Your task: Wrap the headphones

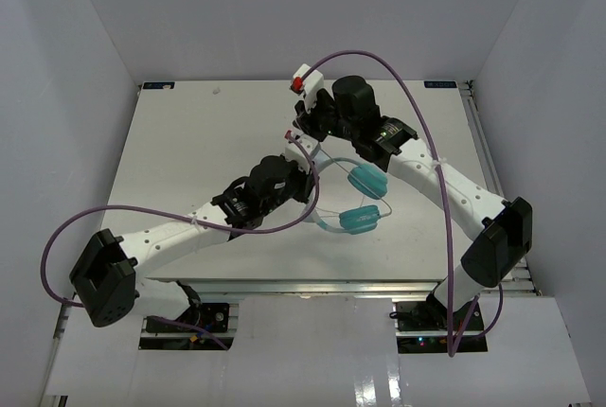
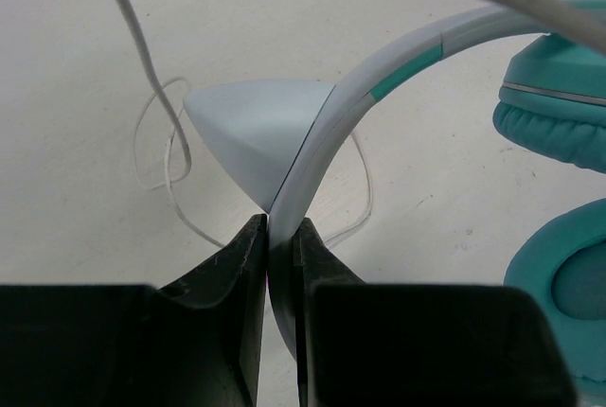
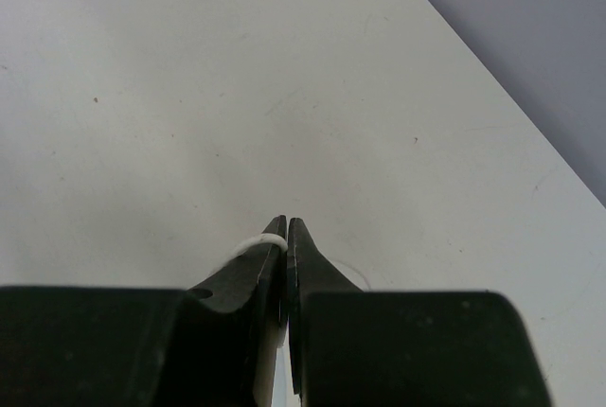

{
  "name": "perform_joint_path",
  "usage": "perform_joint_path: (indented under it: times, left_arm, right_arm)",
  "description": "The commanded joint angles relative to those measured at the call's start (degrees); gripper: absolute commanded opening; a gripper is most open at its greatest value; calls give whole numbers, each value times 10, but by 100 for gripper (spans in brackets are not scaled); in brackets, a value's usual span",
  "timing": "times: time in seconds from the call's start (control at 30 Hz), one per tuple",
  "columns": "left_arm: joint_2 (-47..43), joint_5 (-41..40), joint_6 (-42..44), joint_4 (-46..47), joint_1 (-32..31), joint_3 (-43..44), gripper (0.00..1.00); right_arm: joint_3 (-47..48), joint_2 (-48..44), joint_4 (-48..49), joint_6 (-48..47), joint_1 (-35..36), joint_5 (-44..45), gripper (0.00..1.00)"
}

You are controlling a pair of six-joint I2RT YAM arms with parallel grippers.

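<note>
The headphones have two teal ear cups (image 1: 363, 201) in the air above the table's middle and a pale headband (image 2: 398, 66) arching up from them. My left gripper (image 1: 305, 168) (image 2: 280, 229) is shut on the headband, which passes between its jaws. The ear cups (image 2: 559, 104) show at the right of the left wrist view. The thin pale cord (image 2: 156, 109) runs loose over the table behind the headband. My right gripper (image 1: 301, 132) (image 3: 286, 227) is farther back and is shut on the cord (image 3: 251, 246), which curls over its left jaw tip.
Thick purple robot cables (image 1: 398, 80) arch over both arms. The white table (image 1: 189, 142) has grey walls on three sides. Its right edge (image 3: 530, 132) shows in the right wrist view. A small red and white part (image 1: 305, 79) sits on the right wrist.
</note>
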Motion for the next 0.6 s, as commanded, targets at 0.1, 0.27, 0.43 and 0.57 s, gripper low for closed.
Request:
perform_joint_path:
  times: [0.1,0.27,0.43,0.57]
  left_arm:
    - [-114,25,19,152,-2,-58,0]
    - [-113,46,67,194,-1,-63,0]
    - [-67,34,104,211,-2,-36,0]
    - [-56,33,125,243,-1,-35,0]
  right_arm:
    - [44,13,-2,14,9,-17,8]
    - [69,32,-27,9,19,-39,8]
    - [90,37,-35,0,39,-38,8]
    - [107,43,-38,-4,43,-32,8]
